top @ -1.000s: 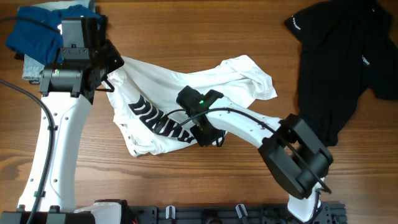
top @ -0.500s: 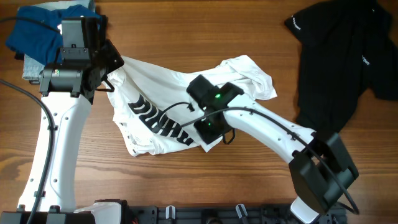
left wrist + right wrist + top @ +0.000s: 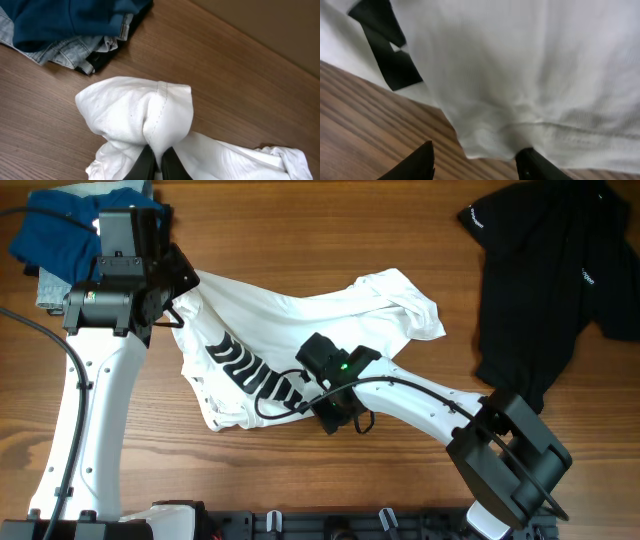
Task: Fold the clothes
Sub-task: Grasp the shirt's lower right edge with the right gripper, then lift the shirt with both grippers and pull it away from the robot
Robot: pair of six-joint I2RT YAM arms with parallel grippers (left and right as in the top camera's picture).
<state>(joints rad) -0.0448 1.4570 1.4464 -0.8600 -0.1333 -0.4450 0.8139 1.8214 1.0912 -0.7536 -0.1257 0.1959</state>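
Note:
A white T-shirt with black print (image 3: 300,330) lies crumpled across the middle of the table. My left gripper (image 3: 172,292) is shut on the shirt's upper left corner; the left wrist view shows a fold of white cloth (image 3: 150,115) pinched between the fingers (image 3: 159,162). My right gripper (image 3: 325,402) is open at the shirt's lower hem. In the right wrist view its fingers (image 3: 477,162) straddle the hem's corner (image 3: 490,145), just above the wood.
A black shirt (image 3: 550,270) lies at the back right. A pile of blue and denim clothes (image 3: 60,235) sits at the back left, also in the left wrist view (image 3: 65,25). Bare wood lies along the front.
My right arm shifted only slightly, staying near the shirt's lower hem. The left arm and the shirt's top corner stayed still.

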